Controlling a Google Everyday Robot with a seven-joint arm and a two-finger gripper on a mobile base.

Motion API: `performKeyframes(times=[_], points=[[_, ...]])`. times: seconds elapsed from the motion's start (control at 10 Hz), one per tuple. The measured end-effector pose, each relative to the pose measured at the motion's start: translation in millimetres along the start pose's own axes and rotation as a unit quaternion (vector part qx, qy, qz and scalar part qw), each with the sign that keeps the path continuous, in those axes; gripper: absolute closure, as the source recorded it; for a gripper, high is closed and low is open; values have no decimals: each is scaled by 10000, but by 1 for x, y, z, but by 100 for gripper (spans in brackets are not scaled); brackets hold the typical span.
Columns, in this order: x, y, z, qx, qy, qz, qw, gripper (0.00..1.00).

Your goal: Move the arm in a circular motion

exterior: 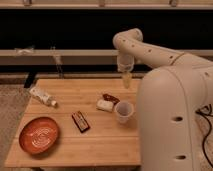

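The arm (165, 95) is a thick cream-white tube that fills the right side of the camera view. It bends at an elbow (127, 40) high over the table's far edge and points down. The gripper (127, 80) is the narrow tip hanging well above the far right part of the wooden table (75, 145). It holds nothing that I can see.
On the table lie an orange plate (39, 135) at the front left, a dark snack bar (80, 121), a white tube (42, 96), a white packet (105, 105), a small red packet (110, 98) and a white cup (123, 111). Dark shelving runs behind.
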Motion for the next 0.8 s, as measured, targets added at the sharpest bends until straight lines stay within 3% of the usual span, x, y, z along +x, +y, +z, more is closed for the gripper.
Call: performKeyframes(times=[0.2,0.4,0.8], points=[[-42,-28,3,35,-96,-244,9997,20],[-65,-42,4,91,-186,-397,9990,20],[-64,-42,4,81,-168,-394,9990,20]])
